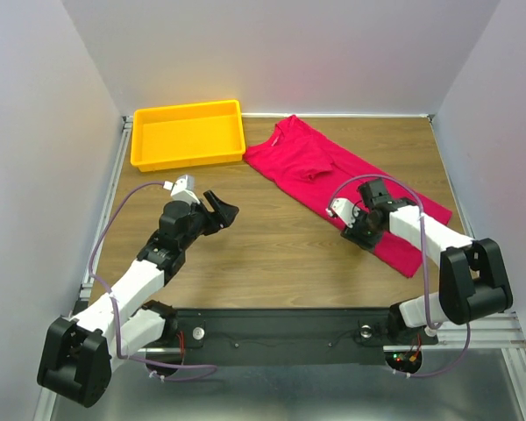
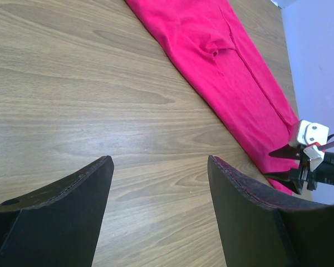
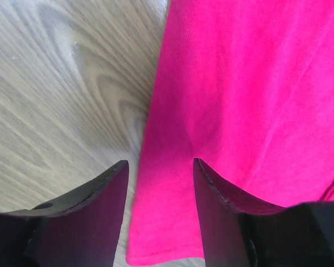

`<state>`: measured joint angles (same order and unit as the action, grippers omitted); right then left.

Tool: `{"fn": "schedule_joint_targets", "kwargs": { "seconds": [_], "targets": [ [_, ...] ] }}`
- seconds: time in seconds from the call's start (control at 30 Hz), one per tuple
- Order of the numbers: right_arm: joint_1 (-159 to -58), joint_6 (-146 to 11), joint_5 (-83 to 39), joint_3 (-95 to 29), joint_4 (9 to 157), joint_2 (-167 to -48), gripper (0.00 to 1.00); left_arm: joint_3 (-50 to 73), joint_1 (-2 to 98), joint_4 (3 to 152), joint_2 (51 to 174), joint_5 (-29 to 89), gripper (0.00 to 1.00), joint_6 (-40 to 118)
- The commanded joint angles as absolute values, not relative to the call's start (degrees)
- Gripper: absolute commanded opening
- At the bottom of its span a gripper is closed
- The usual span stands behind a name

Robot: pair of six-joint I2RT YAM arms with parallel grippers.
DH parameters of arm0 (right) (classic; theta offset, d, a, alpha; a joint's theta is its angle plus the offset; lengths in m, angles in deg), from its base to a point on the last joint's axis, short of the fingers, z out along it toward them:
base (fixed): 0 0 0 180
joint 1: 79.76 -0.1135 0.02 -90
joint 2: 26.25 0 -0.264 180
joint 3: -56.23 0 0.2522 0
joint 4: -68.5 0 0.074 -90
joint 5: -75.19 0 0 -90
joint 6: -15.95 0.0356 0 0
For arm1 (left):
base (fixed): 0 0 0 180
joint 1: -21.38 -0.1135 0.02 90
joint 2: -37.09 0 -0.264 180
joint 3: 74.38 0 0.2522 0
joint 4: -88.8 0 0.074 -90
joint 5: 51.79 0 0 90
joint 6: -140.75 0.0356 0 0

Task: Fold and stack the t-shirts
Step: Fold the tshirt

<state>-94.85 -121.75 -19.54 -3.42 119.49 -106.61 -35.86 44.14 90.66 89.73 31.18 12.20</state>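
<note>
Crimson-pink t-shirt lies folded lengthwise on the wooden surface, one edge running between the parted fingers of the right end effector, which is lowered over the cloth but not clenched on it. The left end effector hangs released above bare wood, the shirt well ahead to its right.

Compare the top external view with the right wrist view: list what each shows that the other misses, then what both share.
Top external only: the yellow tray, the left gripper, open, and the t-shirt at full length. Right wrist only: the t-shirt's edge lying between the right gripper's parted fingers. Both: the pink t-shirt, the wooden table and the right gripper.
</note>
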Motion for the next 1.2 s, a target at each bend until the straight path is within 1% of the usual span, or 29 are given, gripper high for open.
{"fn": "schedule_joint_targets", "kwargs": {
  "seconds": [0.0, 0.13, 0.2, 0.3, 0.33, 0.4, 0.43, 0.5, 0.53, 0.77, 0.9, 1.0, 1.17],
  "targets": [
    [-95.67, -120.11, -17.97, -3.33, 117.33, -107.9, 0.52, -36.71, 44.06, 92.27, 88.15, 31.44, 0.79, 11.99],
    [-96.81, -119.4, -17.8, -2.71, 117.33, -108.69, 0.4, -36.88, 44.06, 92.18, 87.71, 31.44, 0.79, 11.9],
    [-97.42, -119.23, -17.45, -2.1, 117.33, -108.87, 0.38, -37.06, 43.97, 92.09, 87.45, 31.53, 0.79, 11.99],
    [-98.48, -118.44, -17.36, -1.31, 117.33, -109.48, 0.3, -37.15, 43.97, 92.09, 87.36, 31.53, 0.79, 11.9],
    [-99.18, -118.17, -17.27, -1.13, 117.33, -109.74, 0.24, -37.15, 44.06, 92.09, 87.27, 31.62, 0.79, 11.9],
    [-99.53, -117.82, -17.27, -0.87, 117.33, -110.8, 0.19, -37.24, 43.97, 92.0, 87.01, 31.62, 0.79, 11.81],
    [-99.88, -117.65, -17.27, -0.78, 117.33, -111.06, 0.13, -37.24, 43.97, 92.0, 86.92, 31.79, 0.79, 11.81],
    [-100.24, -116.95, -17.45, -0.69, 117.33, -111.94, 0.07, -37.15, 44.06, 91.74, 86.57, 31.97, 0.79, 11.9],
    [-100.67, -116.77, -17.53, -0.69, 117.41, -112.03, 0.01, -37.15, 44.06, 91.65, 86.48, 31.97, 0.79, 11.99],
    [-102.52, -115.8, -18.94, -1.21, 118.2, -110.8, 0.01, -37.15, 44.06, 90.95, 85.87, 32.23, 0.79, 12.08],
    [-104.8, -116.15, -24.29, -2.62, 122.15, -109.84, 0.01, -36.8, 44.06, 90.95, 86.13, 32.06, 0.79, 12.16],
    [-109.1, -115.98, -28.34, -3.85, 124.26, -110.19, 0.01, -36.18, 44.06, 90.25, 86.22, 32.06, 0.79, 12.34],
    [-120.17, -112.99, -31.85, -7.89, 124.27, -113.6, 0.01, -36.18, 44.06, 89.37, 85.25, 32.32, 0.79, 11.46]
  ]
}}
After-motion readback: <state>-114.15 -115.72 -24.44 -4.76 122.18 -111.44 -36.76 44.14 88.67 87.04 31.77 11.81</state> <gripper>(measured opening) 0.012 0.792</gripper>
